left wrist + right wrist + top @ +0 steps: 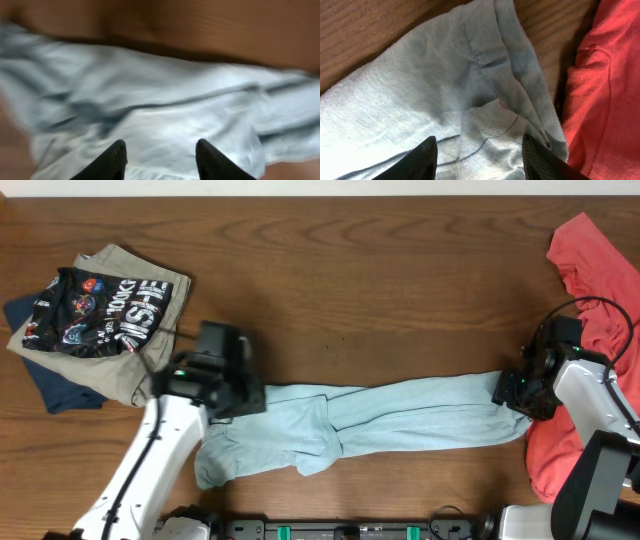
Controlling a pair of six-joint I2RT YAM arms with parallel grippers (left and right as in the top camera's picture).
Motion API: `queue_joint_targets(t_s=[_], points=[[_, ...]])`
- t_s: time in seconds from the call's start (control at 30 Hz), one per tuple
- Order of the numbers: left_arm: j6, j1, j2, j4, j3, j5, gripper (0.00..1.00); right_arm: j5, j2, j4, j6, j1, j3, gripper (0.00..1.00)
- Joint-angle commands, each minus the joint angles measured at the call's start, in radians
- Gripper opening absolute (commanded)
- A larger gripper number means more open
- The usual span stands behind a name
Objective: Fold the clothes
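Observation:
The pale blue T-shirt [400, 415] lies drawn out in a long wrinkled band across the near half of the wooden table. My left gripper [238, 398] hovers over its bunched left end. In the left wrist view that gripper [161, 152] is open, its fingers apart above blurred blue cloth [165, 100] and pinching nothing. My right gripper [512, 392] is at the shirt's right end. Seen from the right wrist, this gripper [482, 155] stands open, and a stitched fold of the shirt [420, 90] humps up between the two fingers.
A red garment [600, 280] lies heaped along the right edge, under and beside the right arm, and touches the shirt's end [605, 90]. A pile with a black printed garment [100, 305], a khaki one and a navy one sits at the back left.

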Motion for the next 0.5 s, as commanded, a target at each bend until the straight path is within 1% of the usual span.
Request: queue_joint_targets(t_s=[0.0,0.03,0.17,0.3,0.47], points=[[0.089,-0.093,0.045,0.034,0.009,0.021,0.51,-0.003,-0.002,-0.004,0.006,-0.008,-0.003,0.53],[0.089,-0.119,0.062,0.051,0.009,0.021,0.53,-0.003,-0.002,-0.004,0.006,-0.008,-0.003,0.53],[0.089,-0.219,0.145,0.141,0.009,0.021,0.52,-0.003,-0.002,-0.004,0.006,-0.008,-0.003,0.53],[0.089,-0.293,0.211,0.236,0.009,0.021,0.53,-0.003,-0.002,-0.004,0.006,-0.008,-0.003,0.53],[0.088,-0.360,0.249,0.320,0.009,0.021,0.52,-0.003,-0.002,-0.002,0.006,-0.008,-0.003,0.53]])
